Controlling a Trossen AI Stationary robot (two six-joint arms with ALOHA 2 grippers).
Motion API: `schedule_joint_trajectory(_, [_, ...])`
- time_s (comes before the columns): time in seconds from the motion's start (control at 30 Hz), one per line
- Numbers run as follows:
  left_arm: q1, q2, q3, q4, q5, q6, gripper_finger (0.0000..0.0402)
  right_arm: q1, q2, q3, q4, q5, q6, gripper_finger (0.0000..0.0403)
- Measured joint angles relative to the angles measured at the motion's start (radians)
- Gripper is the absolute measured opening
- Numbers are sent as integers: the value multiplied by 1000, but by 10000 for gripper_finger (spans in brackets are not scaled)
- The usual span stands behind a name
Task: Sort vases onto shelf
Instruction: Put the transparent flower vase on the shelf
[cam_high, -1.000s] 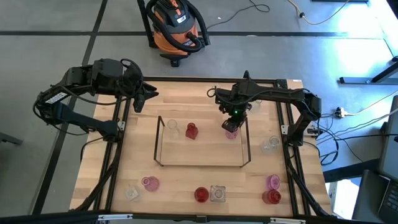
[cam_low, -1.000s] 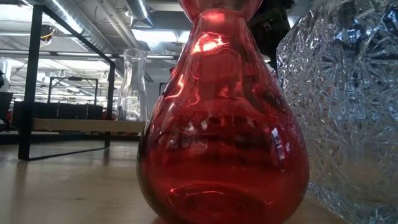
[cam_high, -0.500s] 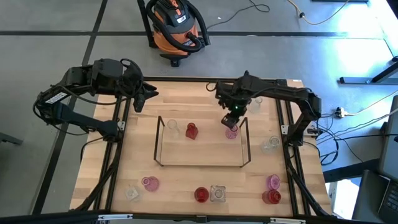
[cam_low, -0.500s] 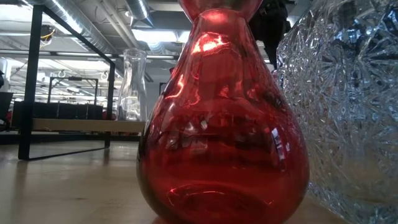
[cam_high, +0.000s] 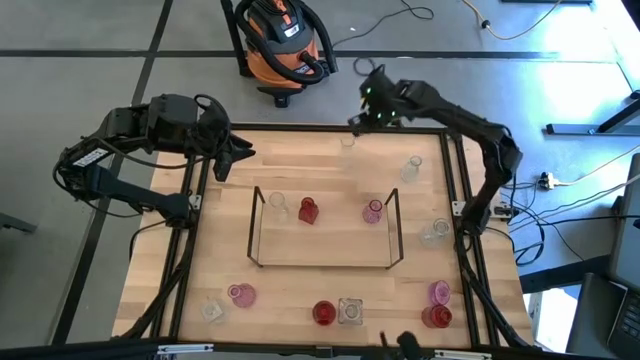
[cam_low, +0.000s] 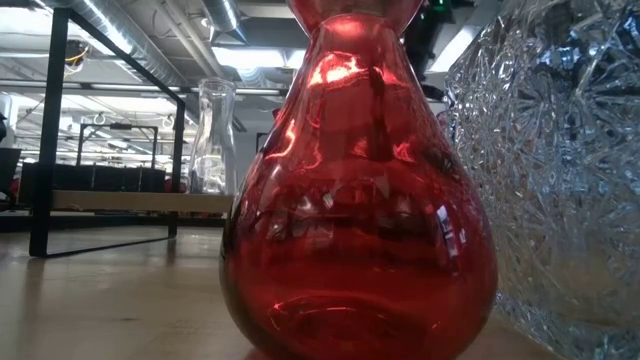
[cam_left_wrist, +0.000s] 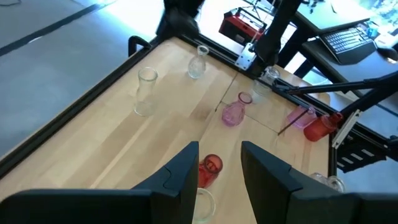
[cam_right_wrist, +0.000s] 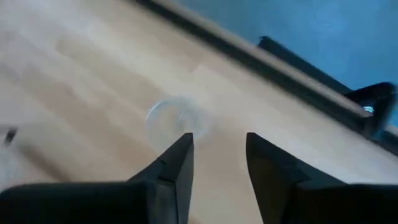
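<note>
Hovered right gripper over clear vase at table's twelve o'clock, fingers parted and empty. Best lowered squarely around its rim before closing. Three vases already on shelf.

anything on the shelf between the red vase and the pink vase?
No. In the high view the stretch of shelf between the red vase and the pink vase is bare.

Both my arms are matte black, chunky jointed segments with thin dark cables looped along them. My right arm has a small green light glowing near the wrist. Each tool, left tool and right tool, is two flat black fingers with squared, angled tips.
</note>
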Motion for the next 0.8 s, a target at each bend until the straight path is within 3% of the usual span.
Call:
schedule_joint_trajectory(0.3, [0, 0, 0, 2, -8, 18, 114, -49, 87, 0, 46, -157, 1, 93])
schedule_joint_trajectory(0.8, [0, 0, 0, 2, -15, 19, 114, 17, 193, 6, 60, -153, -4, 92])
